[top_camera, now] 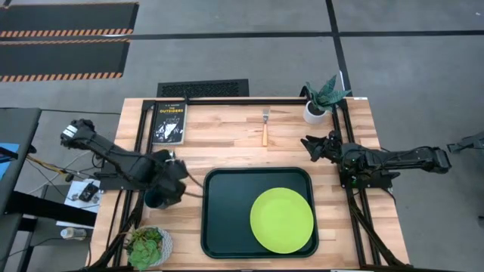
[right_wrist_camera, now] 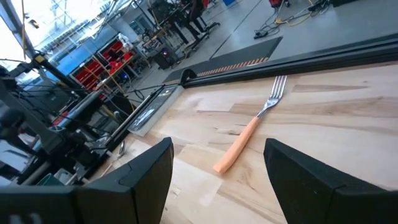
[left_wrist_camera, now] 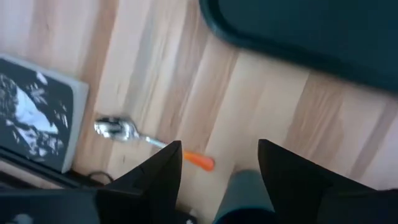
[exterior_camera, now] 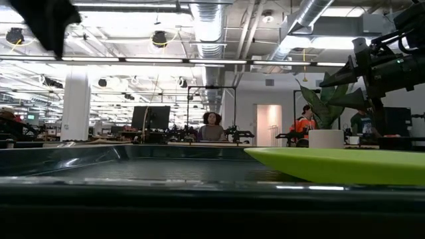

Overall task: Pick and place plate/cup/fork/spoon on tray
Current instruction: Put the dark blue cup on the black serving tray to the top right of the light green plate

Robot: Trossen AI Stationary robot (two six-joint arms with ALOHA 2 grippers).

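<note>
At the table's left edge we see the left gripper [top_camera: 168, 185] hanging well above the bare wood just beside the tray [top_camera: 219, 227], its fingers [left_wrist_camera: 155, 177] parted to a middling gap with the top of the dark cup [left_wrist_camera: 245, 198] showing between them; we cannot tell whether they touch it, and we judge the arm is either about to take the cup or has only just set it down, since the cup stands on the table and not on the tray. Close by, the spoon [left_wrist_camera: 149, 142] lies flat on the wood near the black book [top_camera: 168, 121], its silver bowl towards the book, untouched. In the middle, the tray fills the near half of the table and the green plate [top_camera: 282, 220] rests flat inside it, towards its right end, so that piece of the job looks done. Beyond the tray, the fork [top_camera: 265, 126] lies alone on the wood, tines pointing to the far edge, well apart from everything else. At the right, the right gripper [top_camera: 312, 145] waits above the table near the potted plant [top_camera: 324, 97], its fingers spread wide and empty, aimed towards the fork, which we take to be its likely next pick.
</note>
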